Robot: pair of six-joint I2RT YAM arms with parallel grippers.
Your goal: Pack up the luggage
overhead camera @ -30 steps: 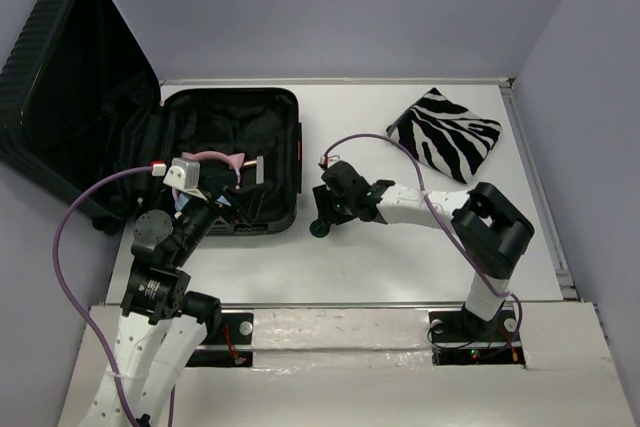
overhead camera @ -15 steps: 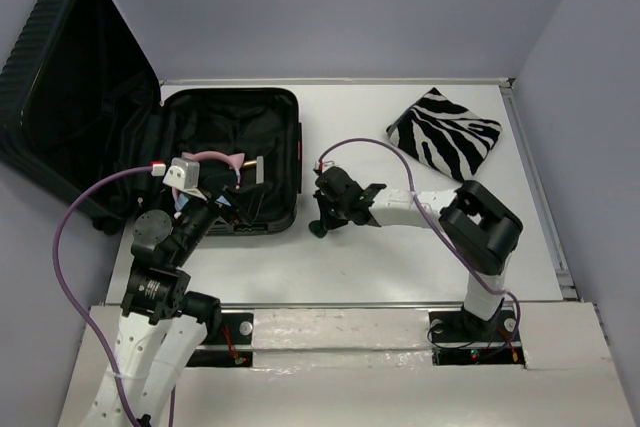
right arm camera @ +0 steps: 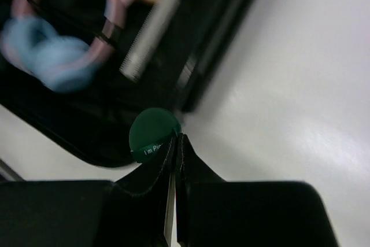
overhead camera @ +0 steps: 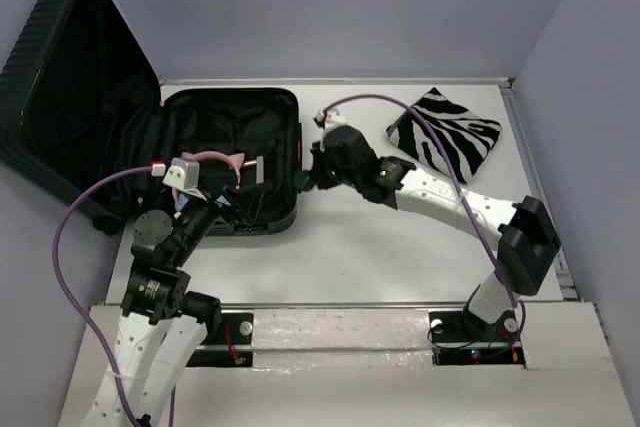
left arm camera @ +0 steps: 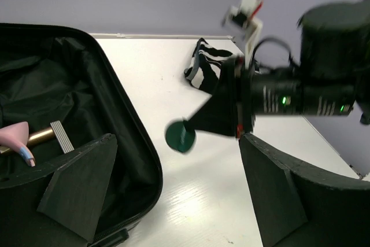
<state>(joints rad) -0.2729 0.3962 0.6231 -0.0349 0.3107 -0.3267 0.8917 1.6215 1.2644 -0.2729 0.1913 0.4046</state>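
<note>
The luggage (overhead camera: 235, 127) is a black ribbed suitcase lying open at the left, with its lid (overhead camera: 70, 87) raised. My right gripper (overhead camera: 310, 179) is shut on the edge of a small round green disc (right arm camera: 153, 134) with white lettering. It holds the disc in the air beside the suitcase's right wall, over the white table. The left wrist view shows the same disc (left arm camera: 180, 136) hanging from the right gripper (left arm camera: 195, 124). My left gripper (overhead camera: 228, 205) stands open at the suitcase's near right corner, with nothing between its fingers (left arm camera: 81, 183).
Inside the suitcase lie a pink eared headband (overhead camera: 215, 159), a gold and silver comb (overhead camera: 255, 169) and a light blue soft thing (right arm camera: 63, 67). A zebra-striped pouch (overhead camera: 445, 132) lies at the back right of the table. Grey walls close in both sides.
My right gripper closed on the green disc, lifted it from the table and carried it back and left to the suitcase's right wall. The left arm has not moved.
</note>
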